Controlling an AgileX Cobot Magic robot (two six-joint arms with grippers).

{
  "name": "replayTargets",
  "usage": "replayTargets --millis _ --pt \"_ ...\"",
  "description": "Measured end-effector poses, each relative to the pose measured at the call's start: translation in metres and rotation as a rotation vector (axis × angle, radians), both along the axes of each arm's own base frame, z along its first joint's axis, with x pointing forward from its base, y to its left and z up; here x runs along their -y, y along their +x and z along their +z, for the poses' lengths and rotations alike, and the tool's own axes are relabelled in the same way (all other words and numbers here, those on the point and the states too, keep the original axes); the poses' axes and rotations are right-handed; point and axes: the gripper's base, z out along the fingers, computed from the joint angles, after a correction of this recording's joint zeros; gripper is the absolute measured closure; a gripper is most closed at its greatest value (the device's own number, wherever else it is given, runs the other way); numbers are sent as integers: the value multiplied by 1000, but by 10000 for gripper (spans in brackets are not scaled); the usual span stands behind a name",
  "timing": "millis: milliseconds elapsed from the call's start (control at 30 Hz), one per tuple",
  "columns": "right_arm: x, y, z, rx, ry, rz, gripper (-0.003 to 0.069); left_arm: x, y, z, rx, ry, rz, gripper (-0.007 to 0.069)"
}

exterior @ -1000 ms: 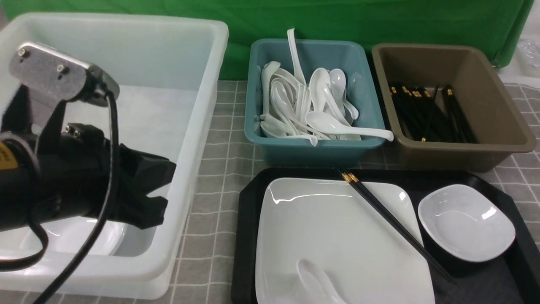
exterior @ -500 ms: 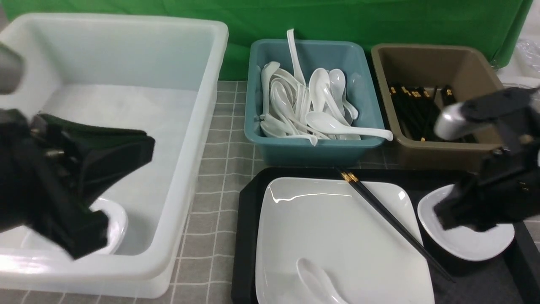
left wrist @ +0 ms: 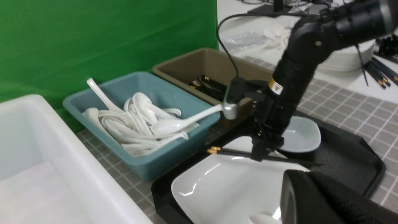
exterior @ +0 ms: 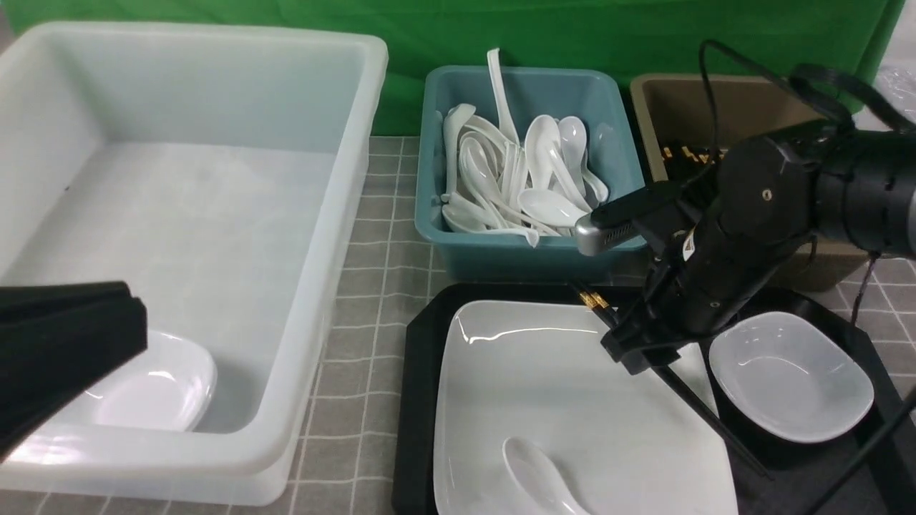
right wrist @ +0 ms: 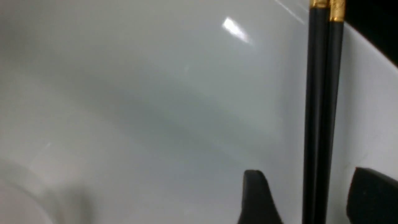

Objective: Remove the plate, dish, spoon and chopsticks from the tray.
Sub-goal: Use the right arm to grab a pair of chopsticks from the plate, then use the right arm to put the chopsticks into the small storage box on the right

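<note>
Watching the right gripper (right wrist: 311, 186) from my desk, I see its fingers spread apart, one on each side of the chopsticks (exterior: 698, 408), not yet closed on them. The pair lies slantwise on the tray (exterior: 415, 400), crossing a corner of the plate (exterior: 544, 386). The dish (exterior: 791, 375) and the spoon (exterior: 537, 476) are on that tray too, the spoon lying on the plate.

My worry is the grip point. It sits close to the gold-banded thick ends, so I expect the long thin ends to droop on lifting and perhaps clip the dish. Closing could also catch one stick alone, or roll both on the glossy plate.

The left gripper (exterior: 132, 318) hangs well clear of the tray, fingers pressed together on nothing.

A small yellow-and-white sticker (left wrist: 275, 87) on the right arm is too small to read. I find no other writing.
</note>
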Motion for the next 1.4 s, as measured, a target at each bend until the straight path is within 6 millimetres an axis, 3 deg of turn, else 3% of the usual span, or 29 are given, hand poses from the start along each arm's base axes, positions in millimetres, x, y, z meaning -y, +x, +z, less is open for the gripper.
replayTargets --millis 167,367,467,600,733,933,967,1000,1033,1067,1133,1233,1333,1400 --pt "1 13 -24 -30 -19 -14 237 0 -1 -2 -16 13 -11 604" --pt "2 17 -34 -48 -27 -19 251 0 -1 -2 -16 14 -12 604" --pt "2 17 -35 -48 -28 -18 341 0 -1 -2 -15 17 -11 604" --pt "2 16 -36 -60 -42 17 528 0 -1 -2 -13 20 -9 604" --pt "2 9 -29 -92 -65 74 520 0 -1 -2 -13 20 -9 604" --pt "-14 -28 38 -44 -24 232 520 -1 2 3 31 -12 19 604" --pt "-13 -31 59 -6 25 222 520 -2 3 6 56 -30 35 604" --pt "-14 -31 63 1 32 222 520 -2 3 6 56 -30 35 604" --pt "-9 -28 89 63 94 190 520 -2 4 8 76 -45 48 604" --pt "-7 -26 92 70 102 179 520 -3 4 8 80 -48 51 604" --pt "11 -5 126 191 207 79 520 -3 5 10 93 -57 59 604" --pt "47 42 148 387 326 -102 520 -3 5 10 98 -60 62 604" --pt "73 85 140 493 396 -246 520 -3 5 10 102 -55 60 604" --pt "91 114 122 540 410 -339 520 -3 5 10 102 -54 60 604"
